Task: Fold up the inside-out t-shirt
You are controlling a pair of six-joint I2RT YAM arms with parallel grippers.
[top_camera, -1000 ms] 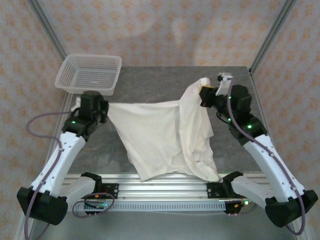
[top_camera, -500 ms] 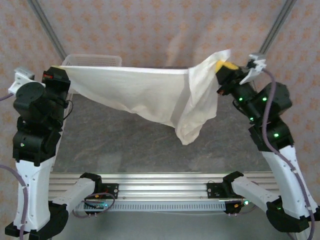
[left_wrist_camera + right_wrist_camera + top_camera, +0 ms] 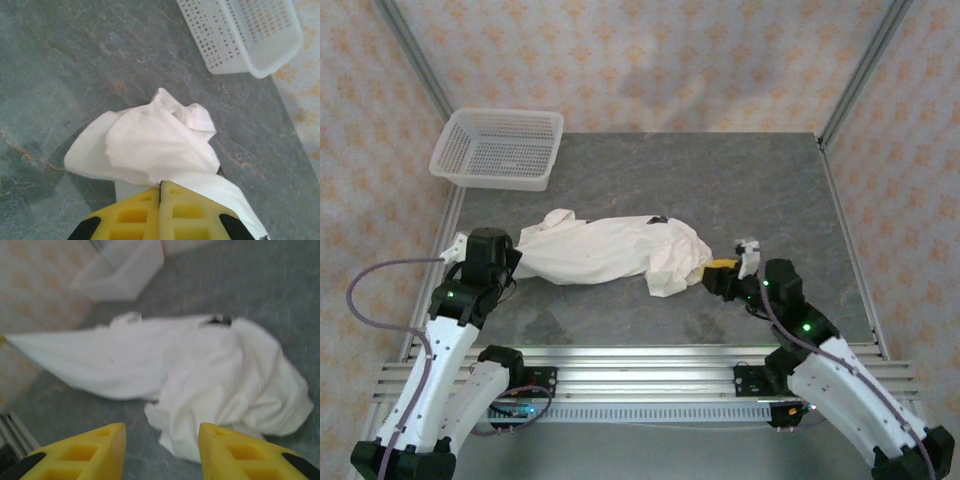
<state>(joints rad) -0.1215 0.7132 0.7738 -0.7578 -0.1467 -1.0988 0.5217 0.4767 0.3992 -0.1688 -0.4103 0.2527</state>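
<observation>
The inside-out t-shirt (image 3: 605,250) lies bunched in a long heap across the middle of the grey bench (image 3: 750,180). The left pincer (image 3: 160,187) is clamped on its left end. The right pincer (image 3: 161,439) stands open just beside its right end, gripping nothing.

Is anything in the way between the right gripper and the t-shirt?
Nothing visible. The open right gripper faces the near end of the t-shirt directly, with no other thing between them on the table.

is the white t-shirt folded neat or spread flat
Neither: the wrinkled cream-white cloth t-shirt lies bunched in a long heap on the grey table.
</observation>
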